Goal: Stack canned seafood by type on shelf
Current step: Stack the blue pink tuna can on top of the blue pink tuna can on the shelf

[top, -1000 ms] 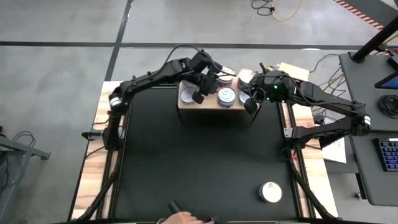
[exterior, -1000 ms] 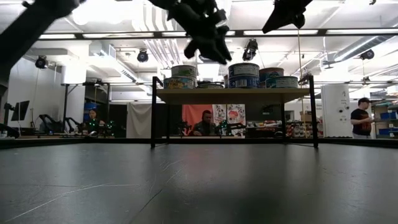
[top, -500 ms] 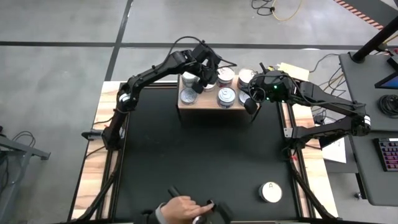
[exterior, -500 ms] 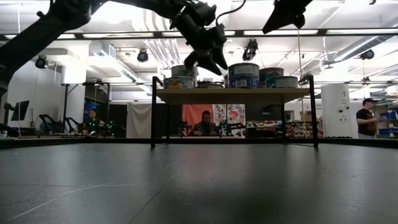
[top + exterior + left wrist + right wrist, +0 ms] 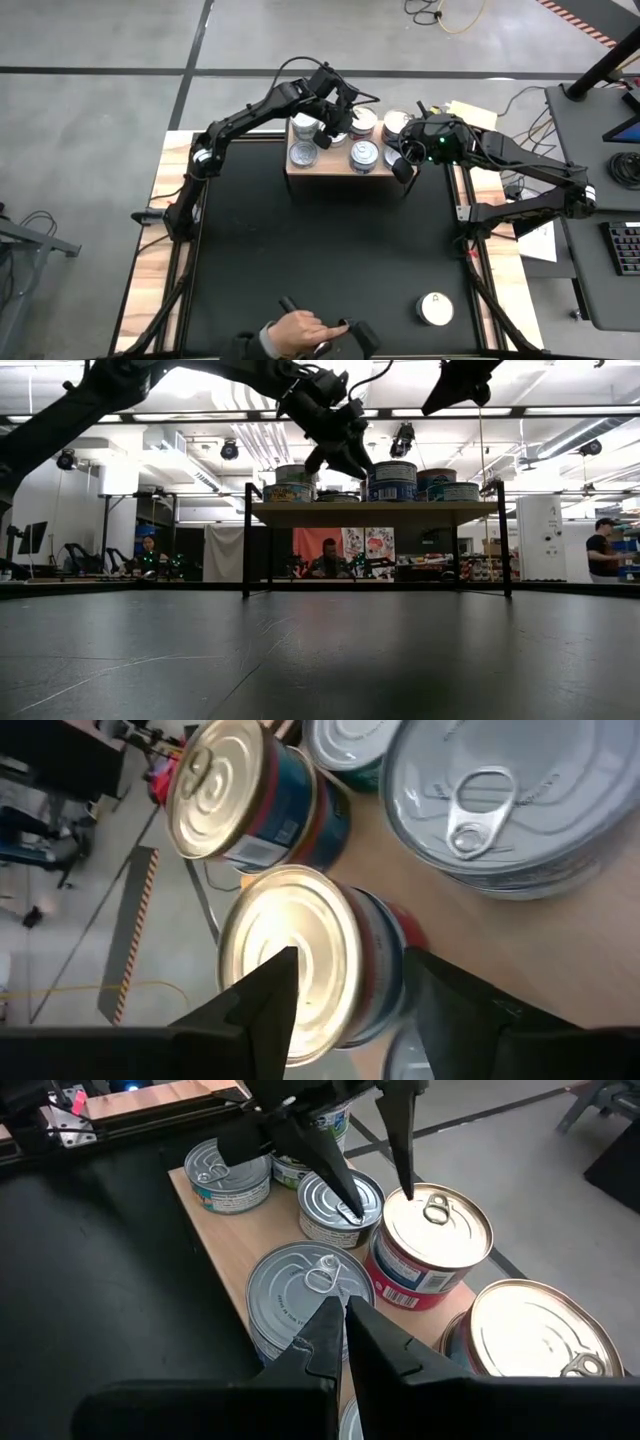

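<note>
Several tins of canned seafood stand on the wooden shelf at the table's far side, some stacked. My left gripper is open over the shelf's back row. Its fingers stand on either side of a gold-topped tin with a red and blue label. My right gripper is shut and hangs above the shelf's right front corner, over a silver tin with a pull ring. A white-topped tin sits alone on the black table, near right. My left gripper comes slanting down from the table's left. One finger shows over the gold-topped tin's top rim and the other beside its labelled wall. Whether either finger touches the tin, I cannot tell.
A person's hand holds a dark object at the table's near edge. A wide silver tin with a pull ring and another gold-topped tin crowd the left gripper. Black tabletop lies between the shelf and the near edge.
My left gripper has moved from the shelf's front row toward the far edge and slightly right, to the back-row tins. The tins have stayed in place. The person's hand has come farther in over the near edge.
</note>
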`<state>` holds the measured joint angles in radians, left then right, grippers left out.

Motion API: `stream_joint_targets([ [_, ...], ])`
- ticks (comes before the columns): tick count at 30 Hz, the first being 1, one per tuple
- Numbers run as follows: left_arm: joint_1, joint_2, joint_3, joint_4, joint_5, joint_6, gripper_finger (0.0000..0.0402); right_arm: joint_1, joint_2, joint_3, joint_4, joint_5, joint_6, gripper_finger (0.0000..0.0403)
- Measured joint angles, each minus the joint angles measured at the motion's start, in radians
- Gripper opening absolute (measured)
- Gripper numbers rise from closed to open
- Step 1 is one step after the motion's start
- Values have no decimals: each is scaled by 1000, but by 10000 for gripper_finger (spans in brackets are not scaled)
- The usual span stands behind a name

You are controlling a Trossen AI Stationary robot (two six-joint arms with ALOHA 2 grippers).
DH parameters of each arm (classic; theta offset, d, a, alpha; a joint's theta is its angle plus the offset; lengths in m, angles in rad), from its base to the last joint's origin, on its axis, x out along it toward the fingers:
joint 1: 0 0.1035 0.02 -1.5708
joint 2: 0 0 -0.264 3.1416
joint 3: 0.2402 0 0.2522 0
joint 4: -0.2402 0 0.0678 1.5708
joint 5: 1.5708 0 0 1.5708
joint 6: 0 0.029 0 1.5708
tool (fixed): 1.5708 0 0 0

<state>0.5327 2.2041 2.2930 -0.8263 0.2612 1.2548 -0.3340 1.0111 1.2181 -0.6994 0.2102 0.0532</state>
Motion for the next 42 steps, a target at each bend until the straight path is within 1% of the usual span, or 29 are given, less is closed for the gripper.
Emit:
stream_joint_targets([
  [12,2,15,-23,21,3,-52,163,0,0,-20,0,0,0,9],
  [16,2,18,-36,22,-17,-53,154,0,0,-26,0,0,0,9],
  [20,2,17,-37,25,-20,-64,132,0,0,-28,1,0,0,9],
  [29,2,17,-36,30,-26,-65,56,0,0,-30,1,0,0,9],
  [36,2,17,-35,27,-23,-48,8,0,0,-30,1,0,0,9],
  [42,2,17,-35,28,-20,-42,1,0,-1,-30,1,0,0,9],
])
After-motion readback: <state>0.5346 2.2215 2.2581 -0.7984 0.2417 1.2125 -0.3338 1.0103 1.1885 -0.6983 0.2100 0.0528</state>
